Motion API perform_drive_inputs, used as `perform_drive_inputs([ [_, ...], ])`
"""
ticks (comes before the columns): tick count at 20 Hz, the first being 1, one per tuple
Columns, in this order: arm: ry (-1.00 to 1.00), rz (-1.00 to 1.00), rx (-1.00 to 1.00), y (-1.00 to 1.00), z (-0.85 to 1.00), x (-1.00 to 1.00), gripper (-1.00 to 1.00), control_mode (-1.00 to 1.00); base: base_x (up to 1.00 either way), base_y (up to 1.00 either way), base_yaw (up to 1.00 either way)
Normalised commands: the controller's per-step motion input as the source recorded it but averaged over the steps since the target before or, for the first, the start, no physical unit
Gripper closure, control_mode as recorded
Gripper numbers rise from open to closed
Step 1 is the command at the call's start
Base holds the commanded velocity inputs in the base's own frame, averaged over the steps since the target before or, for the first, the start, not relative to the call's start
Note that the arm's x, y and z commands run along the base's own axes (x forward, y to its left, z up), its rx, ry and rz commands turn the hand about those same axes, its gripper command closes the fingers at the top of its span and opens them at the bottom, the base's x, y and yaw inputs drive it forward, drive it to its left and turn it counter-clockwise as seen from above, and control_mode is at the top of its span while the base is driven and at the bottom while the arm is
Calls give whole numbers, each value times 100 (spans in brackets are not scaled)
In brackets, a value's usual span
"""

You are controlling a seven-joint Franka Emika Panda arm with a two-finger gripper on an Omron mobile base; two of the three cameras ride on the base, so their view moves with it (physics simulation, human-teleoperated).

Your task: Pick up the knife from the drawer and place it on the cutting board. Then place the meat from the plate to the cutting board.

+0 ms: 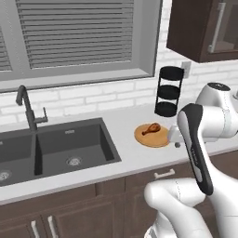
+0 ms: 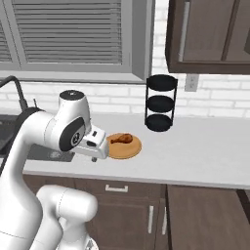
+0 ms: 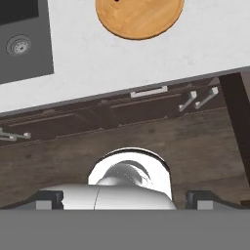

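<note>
The meat [image 1: 152,128], a small reddish-brown drumstick, lies on the round tan plate [image 1: 160,138] on the counter, right of the sink. The same plate [image 2: 128,149] and meat [image 2: 122,139] show in the right base view. My gripper [image 3: 124,200] hangs in front of the counter, short of the plate, pointing down, open, with nothing between its fingertips [image 3: 49,199]. Below it the drawer [image 3: 149,91] is closed, showing only its front and handle. The knife is hidden. The cutting board is out of view.
A dark double sink [image 1: 69,146] with a faucet [image 1: 29,109] takes the left of the counter. A black three-tier rack [image 1: 169,90] stands against the brick wall behind the plate. A dark wall cabinet [image 2: 210,34] hangs at upper right. Brown cabinet doors with handles [image 3: 195,99] line the front below.
</note>
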Motion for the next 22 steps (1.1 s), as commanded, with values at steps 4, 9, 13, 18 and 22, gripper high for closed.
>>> perform_drive_inputs([
  [4,0,0,0,0,0,0,-100,100,41,-29,2],
  [9,0,0,0,0,0,0,-100,100,21,-11,7],
  [13,0,5,0,0,0,7,-100,-100,20,0,16],
  [18,-1,10,4,-18,0,21,-100,-100,0,0,0],
  [22,0,2,0,-1,0,72,-100,-100,0,0,0],
])
